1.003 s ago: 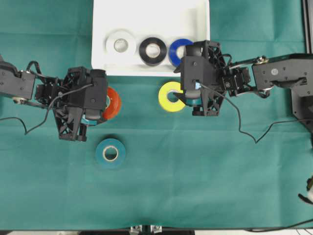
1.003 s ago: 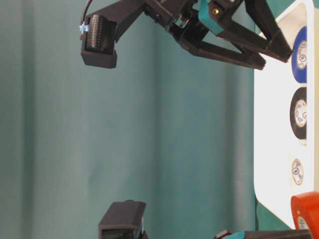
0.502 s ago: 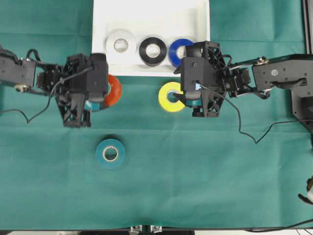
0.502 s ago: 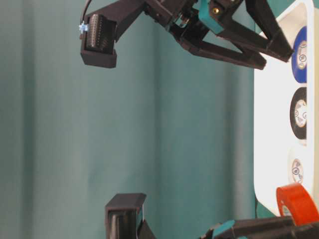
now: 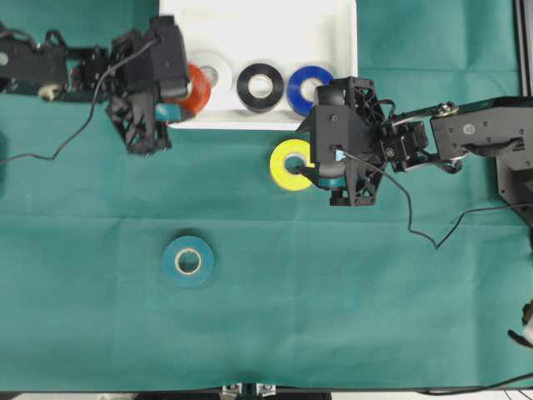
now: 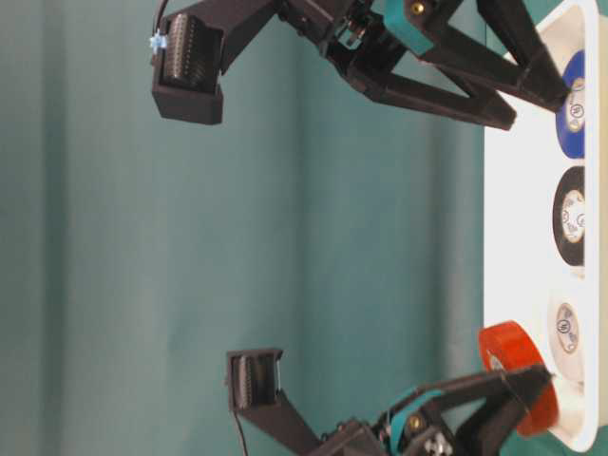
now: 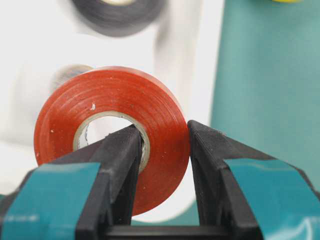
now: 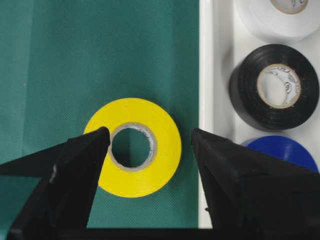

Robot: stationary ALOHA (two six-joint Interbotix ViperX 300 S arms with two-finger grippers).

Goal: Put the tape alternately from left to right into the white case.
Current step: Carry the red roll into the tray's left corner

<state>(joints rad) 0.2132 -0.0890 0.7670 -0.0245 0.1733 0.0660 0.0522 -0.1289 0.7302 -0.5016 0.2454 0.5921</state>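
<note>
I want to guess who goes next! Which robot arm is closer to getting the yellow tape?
The right one, probably. Its open right gripper hangs with the yellow tape between its fingers, beside the case. The left gripper is busy: it is shut on the red tape over the case.

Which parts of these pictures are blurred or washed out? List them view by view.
Left wrist view: the red-orange roll is sharp, while the black roll and white case behind are blurred and pale. Right wrist view: the yellow roll is crisp, the near fingers soft-edged. Overhead view: the white case is bright, its rim faint. Table-level view: sharp, the case glaring white.
</note>
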